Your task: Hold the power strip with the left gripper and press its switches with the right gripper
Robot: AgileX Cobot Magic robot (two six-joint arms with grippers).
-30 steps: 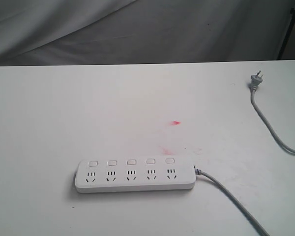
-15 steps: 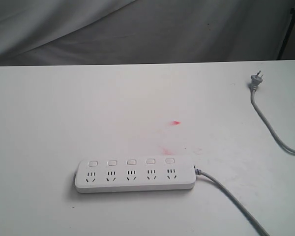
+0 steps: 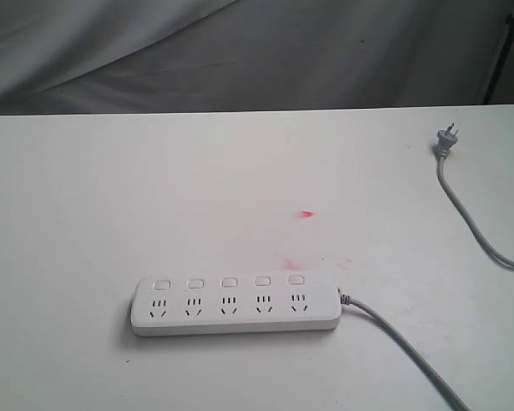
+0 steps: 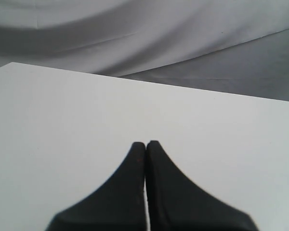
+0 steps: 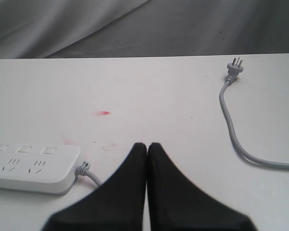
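While left gripper [image 4: 145,143], right gripper [image 5: 147,144] sit pressed together: one power strip [image 3: 236,305], five switches [image 3: 229,281].

The power strip [image 3: 236,306] lies on the table [image 3: 111,197]; the plug [image 3: 446,137] far right.

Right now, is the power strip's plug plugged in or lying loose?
Loose: the plug lies on the table, prongs bare, in no socket.

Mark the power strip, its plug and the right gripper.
power strip [image 3: 236,305], exterior view, middle of its socket face.
plug [image 3: 445,141], exterior view, its grey body.
right gripper [image 5: 147,146], right wrist view, between its shut fingertips.
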